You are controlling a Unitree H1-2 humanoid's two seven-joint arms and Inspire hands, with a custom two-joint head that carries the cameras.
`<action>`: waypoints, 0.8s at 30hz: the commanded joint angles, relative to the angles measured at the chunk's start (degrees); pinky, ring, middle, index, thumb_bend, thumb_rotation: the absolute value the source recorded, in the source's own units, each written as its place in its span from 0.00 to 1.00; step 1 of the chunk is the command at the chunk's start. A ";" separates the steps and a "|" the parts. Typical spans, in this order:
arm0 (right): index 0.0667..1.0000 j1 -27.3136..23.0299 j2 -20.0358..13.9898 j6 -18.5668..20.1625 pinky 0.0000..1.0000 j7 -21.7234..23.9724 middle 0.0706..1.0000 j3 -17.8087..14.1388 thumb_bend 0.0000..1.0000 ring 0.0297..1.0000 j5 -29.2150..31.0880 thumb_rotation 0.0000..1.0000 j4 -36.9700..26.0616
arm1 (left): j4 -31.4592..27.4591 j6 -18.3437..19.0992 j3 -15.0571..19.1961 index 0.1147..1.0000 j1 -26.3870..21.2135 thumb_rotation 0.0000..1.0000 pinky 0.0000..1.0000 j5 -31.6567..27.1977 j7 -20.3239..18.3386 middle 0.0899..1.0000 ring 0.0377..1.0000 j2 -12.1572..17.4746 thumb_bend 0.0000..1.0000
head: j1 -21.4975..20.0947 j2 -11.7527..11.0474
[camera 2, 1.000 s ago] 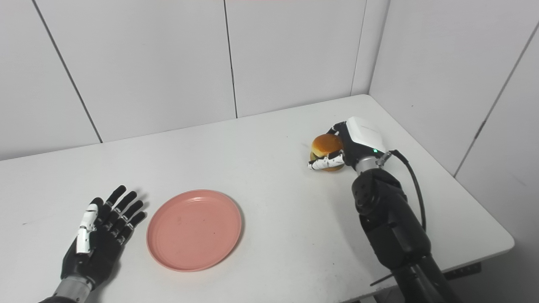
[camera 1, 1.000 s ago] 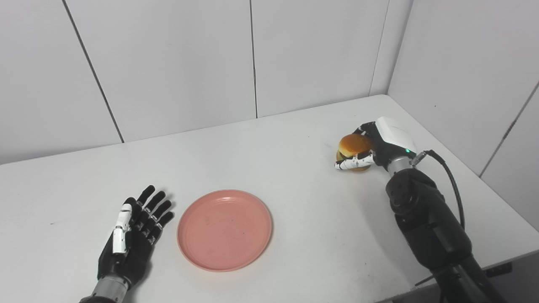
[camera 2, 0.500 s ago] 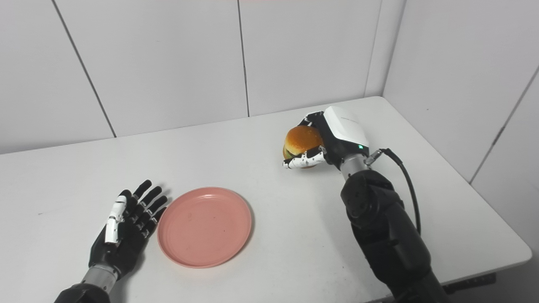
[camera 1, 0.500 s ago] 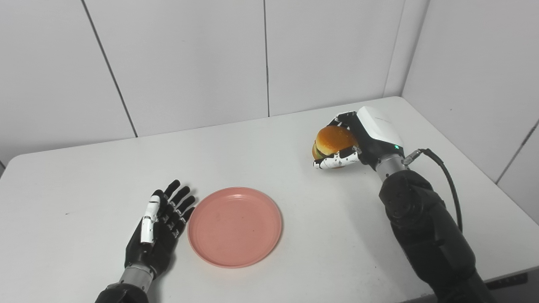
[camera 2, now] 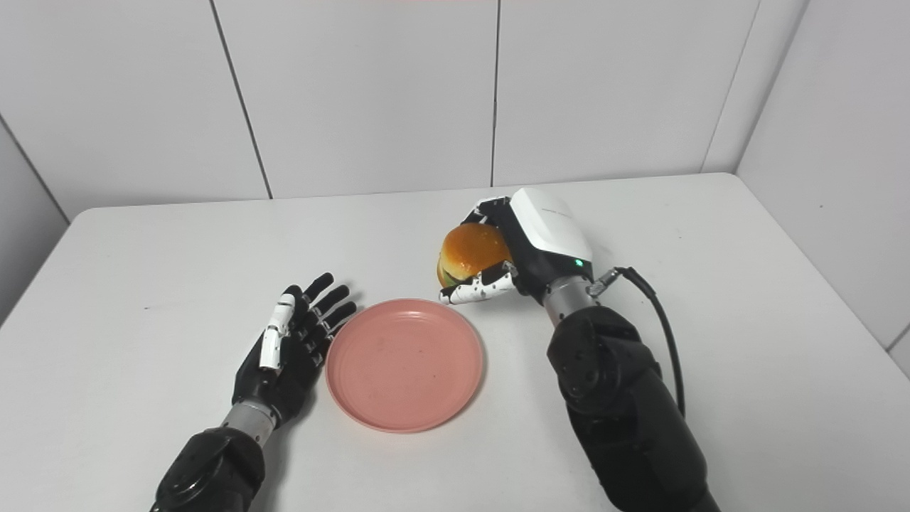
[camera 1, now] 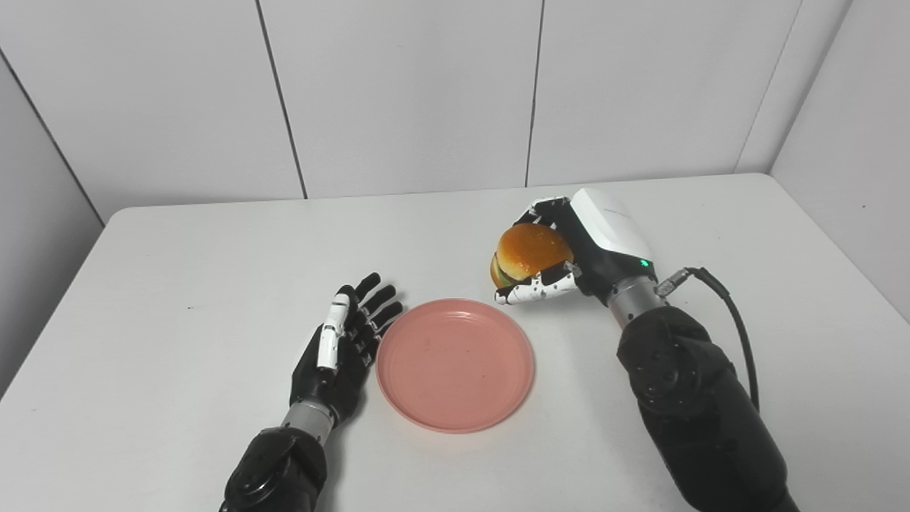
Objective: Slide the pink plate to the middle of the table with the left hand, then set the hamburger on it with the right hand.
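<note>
Beside the pink plate (camera 1: 455,364), right robot hand (camera 1: 569,249) grips hamburger (camera 1: 530,252).

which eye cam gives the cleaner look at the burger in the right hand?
Left eye view, narrowly: the hamburger shows its bun top and a green edge below, clear of the right hand wrapped around its far side. The right eye view shows the same hamburger at a similar size, with the white thumb crossing under it.

Plate (camera 1: 455,366) between left hand (camera 1: 340,352) and hamburger (camera 1: 530,254).
</note>
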 commanded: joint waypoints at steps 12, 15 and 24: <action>0.43 -2.15 4.24 -6.21 0.22 -3.22 0.33 5.26 0.55 0.28 -0.08 0.12 5.67 | -0.99 0.82 -0.84 0.87 -1.67 1.00 0.87 1.95 1.08 0.88 0.87 -0.95 0.34 | 1.59 0.72; 0.43 -1.79 4.71 -5.56 0.25 -2.92 0.35 6.48 0.55 0.31 -0.89 0.16 6.57 | -1.38 1.29 -0.83 0.87 -1.70 1.00 0.87 1.93 1.29 0.87 0.87 -0.99 0.34 | 1.53 1.01; 0.50 -0.03 5.04 -5.35 0.23 -1.95 0.35 8.97 0.56 0.29 -1.14 0.12 7.29 | -1.90 1.94 -0.57 0.86 -1.68 1.00 0.88 1.67 1.32 0.87 0.87 -1.15 0.33 | 1.34 1.40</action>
